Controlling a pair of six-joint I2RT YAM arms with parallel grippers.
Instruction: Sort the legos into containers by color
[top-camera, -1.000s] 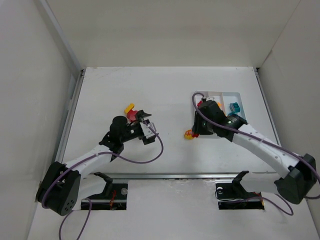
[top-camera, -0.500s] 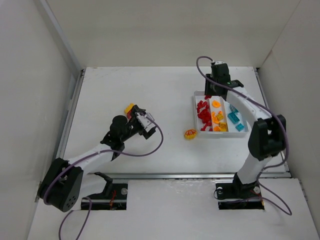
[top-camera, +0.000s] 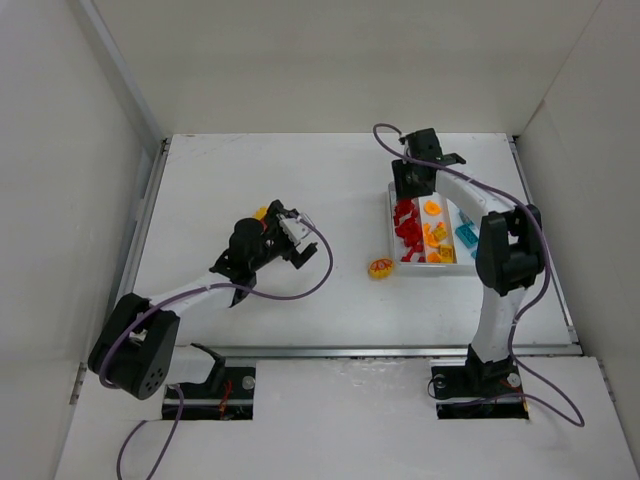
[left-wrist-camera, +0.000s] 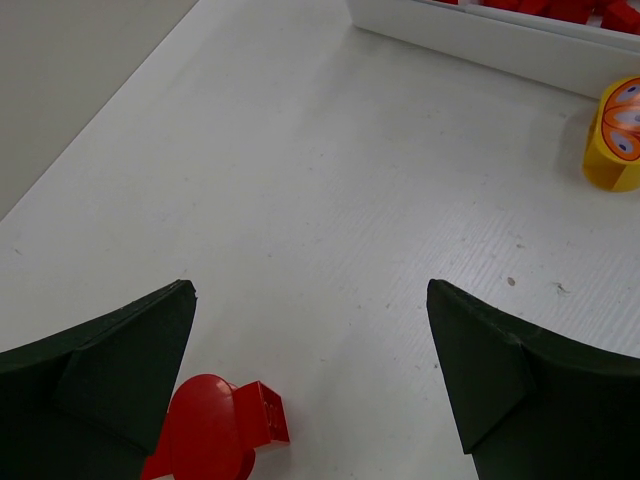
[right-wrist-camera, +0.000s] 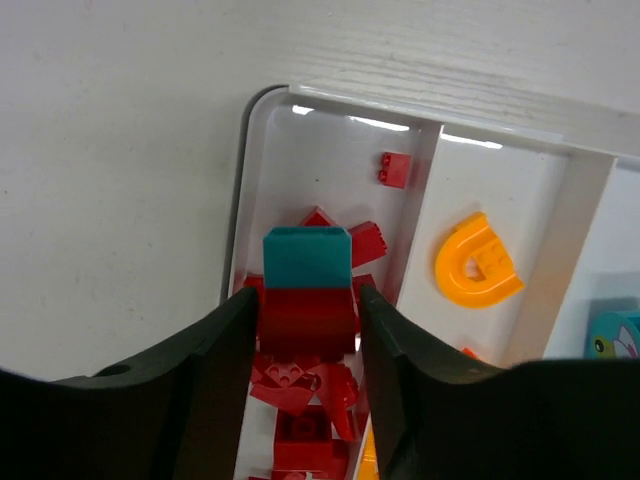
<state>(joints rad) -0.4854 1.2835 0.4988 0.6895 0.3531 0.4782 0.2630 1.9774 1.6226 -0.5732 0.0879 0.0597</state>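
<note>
A two-colour brick (right-wrist-camera: 305, 320), red with a teal piece joined to one end, hangs over the red compartment (right-wrist-camera: 310, 165) of the white tray (right-wrist-camera: 400, 105). The right jaws pinch it from both sides, partly closed against it. The spot suits only its red half, so a drop here would likely mix colours. The middle compartment holds an orange arch (right-wrist-camera: 478, 262). Well apart from the tray, the left jaws gape fully and hold nothing, well above the tabletop (left-wrist-camera: 330, 180). A loose red piece (left-wrist-camera: 215, 440) lies just beside one finger, seemingly the next pick. A yellow piece (left-wrist-camera: 618, 120) lies near the tray's wall.
</note>
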